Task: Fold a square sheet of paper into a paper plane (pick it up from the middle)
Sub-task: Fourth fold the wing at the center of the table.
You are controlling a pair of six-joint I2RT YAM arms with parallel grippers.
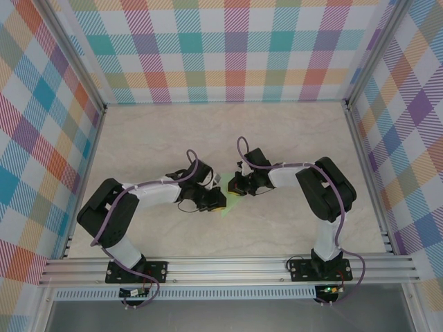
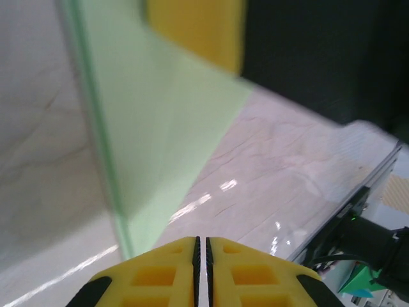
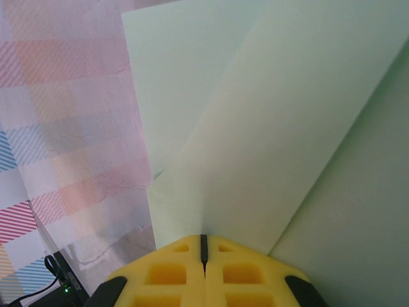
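Note:
The pale mint-green sheet of paper (image 1: 231, 205) lies creased at mid-table between the two grippers. In the right wrist view it (image 3: 287, 128) spreads as folded layers running into my right gripper (image 3: 204, 238), which is shut on its edge. From above, that right gripper (image 1: 236, 186) sits at the paper's right side. My left gripper (image 1: 215, 200) is at the paper's left side. Its jaws (image 2: 201, 240) stand together with only a hairline gap and nothing between them. The paper (image 2: 153, 128) rises just ahead and to the left of them, under a yellow finger (image 2: 198, 29) of the right gripper.
The marble-look table (image 1: 166, 138) is walled by checked panels at the back and on both sides. An aluminium rail (image 1: 228, 266) carrying both arm bases runs along the near edge. Both forearms angle inward toward the centre.

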